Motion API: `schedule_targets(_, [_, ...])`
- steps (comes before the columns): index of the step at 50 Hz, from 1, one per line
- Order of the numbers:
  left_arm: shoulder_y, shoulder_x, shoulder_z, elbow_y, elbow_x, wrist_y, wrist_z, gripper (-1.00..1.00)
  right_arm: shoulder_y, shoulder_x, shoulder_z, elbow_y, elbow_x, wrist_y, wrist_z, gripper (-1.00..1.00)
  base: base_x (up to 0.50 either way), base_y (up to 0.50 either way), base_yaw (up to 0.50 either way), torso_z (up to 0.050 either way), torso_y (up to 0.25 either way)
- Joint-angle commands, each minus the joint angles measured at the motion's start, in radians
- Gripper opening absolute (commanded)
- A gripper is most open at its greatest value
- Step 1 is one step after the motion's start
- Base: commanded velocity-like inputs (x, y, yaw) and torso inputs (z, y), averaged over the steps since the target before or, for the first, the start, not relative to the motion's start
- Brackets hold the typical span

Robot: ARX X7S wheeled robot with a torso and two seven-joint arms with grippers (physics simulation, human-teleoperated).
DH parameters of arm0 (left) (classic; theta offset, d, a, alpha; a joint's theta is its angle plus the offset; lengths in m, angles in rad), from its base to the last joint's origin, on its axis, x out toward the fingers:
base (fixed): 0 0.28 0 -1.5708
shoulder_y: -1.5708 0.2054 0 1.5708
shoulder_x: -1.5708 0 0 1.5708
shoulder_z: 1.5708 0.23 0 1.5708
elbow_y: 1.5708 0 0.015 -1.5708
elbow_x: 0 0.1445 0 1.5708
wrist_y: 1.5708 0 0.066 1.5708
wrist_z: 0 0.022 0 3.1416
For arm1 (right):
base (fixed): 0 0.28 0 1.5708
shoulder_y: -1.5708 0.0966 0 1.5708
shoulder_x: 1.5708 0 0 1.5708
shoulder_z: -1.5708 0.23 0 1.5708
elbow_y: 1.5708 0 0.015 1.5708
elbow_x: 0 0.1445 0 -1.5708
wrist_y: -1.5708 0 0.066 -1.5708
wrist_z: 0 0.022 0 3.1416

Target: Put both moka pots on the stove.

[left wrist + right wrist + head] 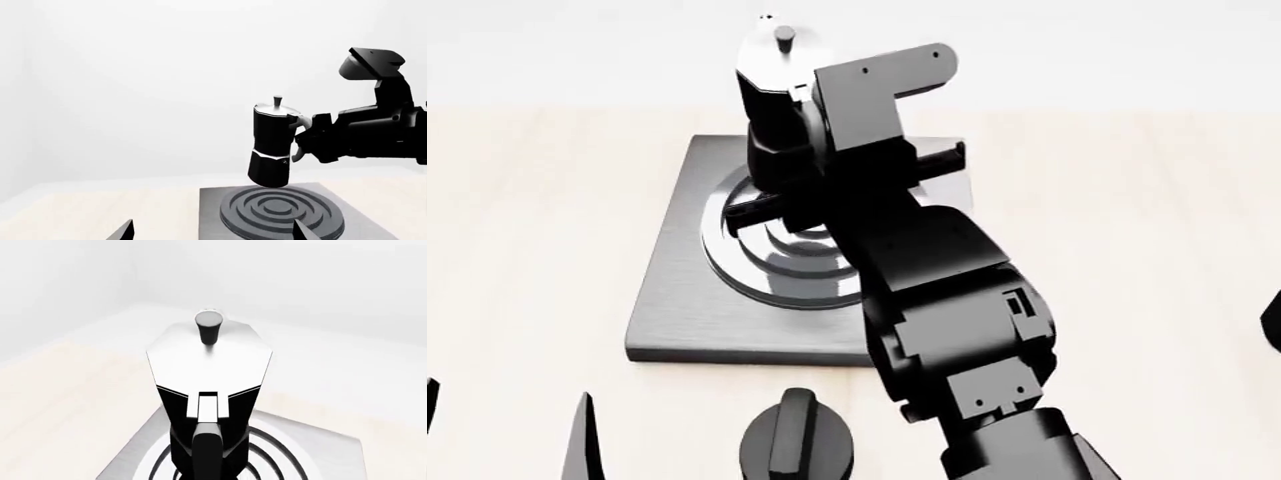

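Observation:
One moka pot [272, 145], black with a silvery lid and knob, hangs slightly tilted just above the ring burner of the stove [213, 210]. My right gripper [303, 145] is shut on its curved handle. In the head view the pot [777, 55] shows over the far part of the stove [681, 300], mostly in plain view just left of my right gripper. In the right wrist view the pot's lid [207, 360] fills the middle, with the stove [130, 460] below. My left gripper [213, 235] is open and empty, low beside the stove's near side; it also shows in the head view [507, 430]. The second moka pot is mostly out of view, at the right edge of the head view.
A low black round dial knob [801, 445] sits on the light wooden table [534, 200] just in front of the stove. My right arm [948, 300] reaches over the stove's right half.

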Motion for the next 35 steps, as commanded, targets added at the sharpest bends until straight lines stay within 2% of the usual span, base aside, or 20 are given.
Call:
schedule_targets(1, [-0.003,-0.003,0.001,0.004,-0.003,-0.001,-0.002,1.0,0.065,-0.007,-0.032,0.019,0.011,0.043,0.002,-1.0,0.0,0.0,0.0,0.0,0.0])
schedule_targets(14, [-0.006,-0.005,0.001,0.005,-0.007,-0.002,-0.005,1.0,0.086,-0.019,-0.129,0.126,0.115,-0.039,0.006,-1.0,0.0,0.0,0.0,0.0,0.0])
schedule_targets(35, [-0.004,-0.007,0.007,0.002,-0.002,0.0,-0.012,1.0,0.121,-0.022,-0.418,0.299,0.398,-0.212,0.023,-1.0,0.0,0.0,0.0,0.0,0.001])
